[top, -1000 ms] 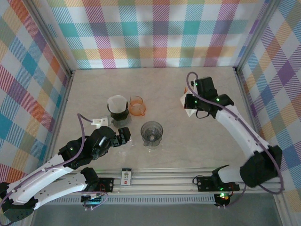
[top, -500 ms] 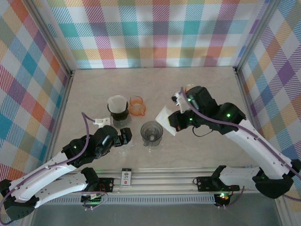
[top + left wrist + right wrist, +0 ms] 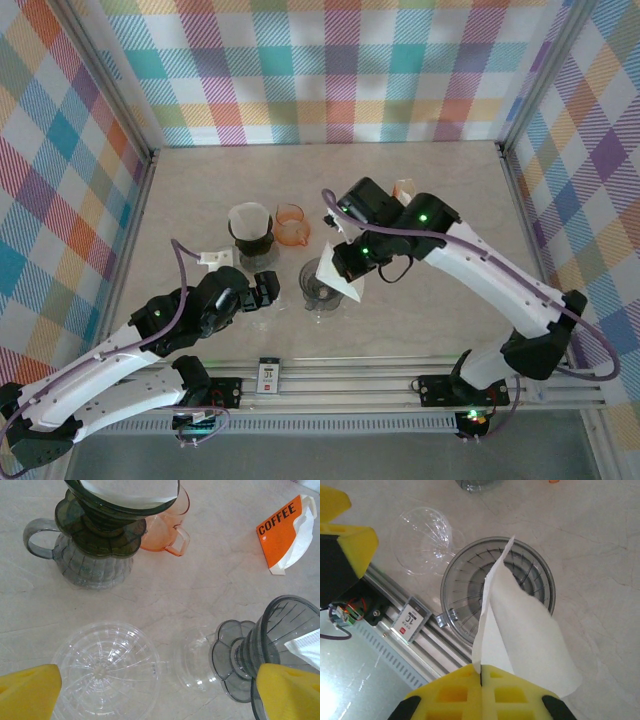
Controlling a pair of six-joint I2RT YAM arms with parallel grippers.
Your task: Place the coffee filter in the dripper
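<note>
A slotted metal rail [image 3: 350,375] runs along the near edge of the pale marbled tabletop [image 3: 440,310]. Just beyond it the left hand [image 3: 157,692] hovers empty, its fingers wide apart, above a clear ribbed plastic disc [image 3: 105,667]. Beside the disc stands the smoke-grey plastic dripper [image 3: 322,282]. The right hand [image 3: 481,677], fingers pressed together on the white paper coffee filter [image 3: 520,635], holds it slanted across the dripper's mouth. The filter's tip is over the bowl, but whether paper touches rim cannot be told. Farther back stand a second dark dripper on a grey glass server [image 3: 250,235], an orange translucent cup [image 3: 292,225] and an orange "COFFEE" filter pack [image 3: 282,532]. Open surface stretches to the right and along the far side, up to the checked walls [image 3: 340,70].
</note>
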